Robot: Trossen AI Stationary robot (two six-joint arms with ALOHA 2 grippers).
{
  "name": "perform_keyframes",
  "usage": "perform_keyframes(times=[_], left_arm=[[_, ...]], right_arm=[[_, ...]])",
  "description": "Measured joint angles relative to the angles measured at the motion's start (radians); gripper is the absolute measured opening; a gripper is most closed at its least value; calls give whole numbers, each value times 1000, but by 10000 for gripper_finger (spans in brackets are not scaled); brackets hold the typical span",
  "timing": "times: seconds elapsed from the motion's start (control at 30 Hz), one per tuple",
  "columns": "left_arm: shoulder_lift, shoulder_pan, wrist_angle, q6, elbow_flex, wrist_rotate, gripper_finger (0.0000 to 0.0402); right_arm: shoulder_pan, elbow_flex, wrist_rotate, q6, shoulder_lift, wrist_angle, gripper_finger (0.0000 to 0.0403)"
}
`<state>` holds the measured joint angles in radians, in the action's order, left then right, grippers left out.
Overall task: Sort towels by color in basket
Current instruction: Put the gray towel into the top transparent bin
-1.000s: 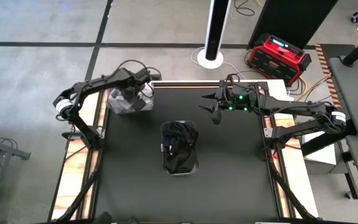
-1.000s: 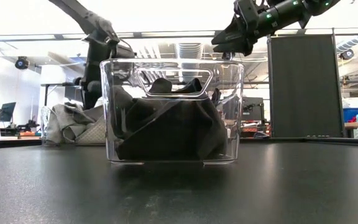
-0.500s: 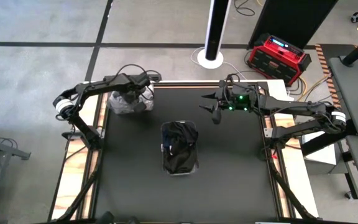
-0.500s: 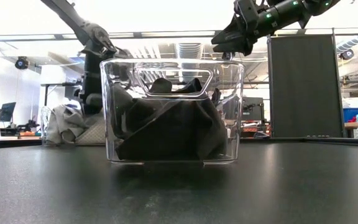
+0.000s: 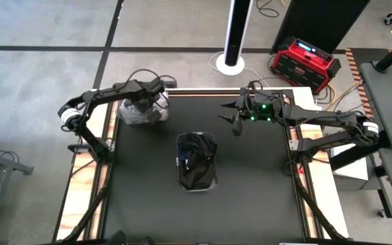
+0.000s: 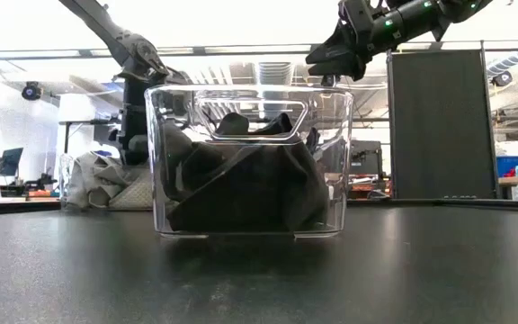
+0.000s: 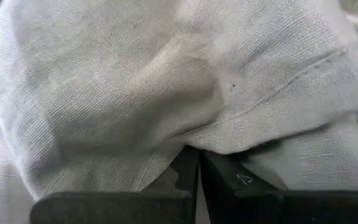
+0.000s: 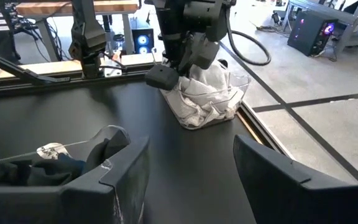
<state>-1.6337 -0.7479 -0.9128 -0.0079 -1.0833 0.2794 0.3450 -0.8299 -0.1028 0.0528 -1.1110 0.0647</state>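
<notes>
Resting unmoved since half a second ago, left gripper (image 5: 143,102) pinches grey towels (image 7: 166,81).

Left gripper (image 5: 143,102) fingers buried in light grey towels (image 7: 166,81); grip state unreadable. Dark towels' (image 6: 250,180) count indistinct.

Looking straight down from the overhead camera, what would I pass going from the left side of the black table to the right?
The clear bin of light grey towels with the left gripper lowered into it → the clear bin of dark towels at mid-table → the right gripper, hovering with its jaws apart over bare table.
</notes>
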Motion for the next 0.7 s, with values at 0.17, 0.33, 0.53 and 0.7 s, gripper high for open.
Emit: perform_keyframes(times=[0.17, 0.33, 0.53, 0.7], left_arm=[[0, 2, -29, -6, -51, 0, 0], [12, 14, -88, -35, -125, 2, 0], [57, 54, -99, -29, -180, 2, 0], [111, 100, -121, -41, -194, 11, 0]], right_arm=[[0, 0, 0, 0, 0, 0, 219], [0, 0, 0, 0, 0, 0, 219], [0, 0, 0, -8, 0, 0, 219], [0, 0, 0, -13, 0, 0, 219]])
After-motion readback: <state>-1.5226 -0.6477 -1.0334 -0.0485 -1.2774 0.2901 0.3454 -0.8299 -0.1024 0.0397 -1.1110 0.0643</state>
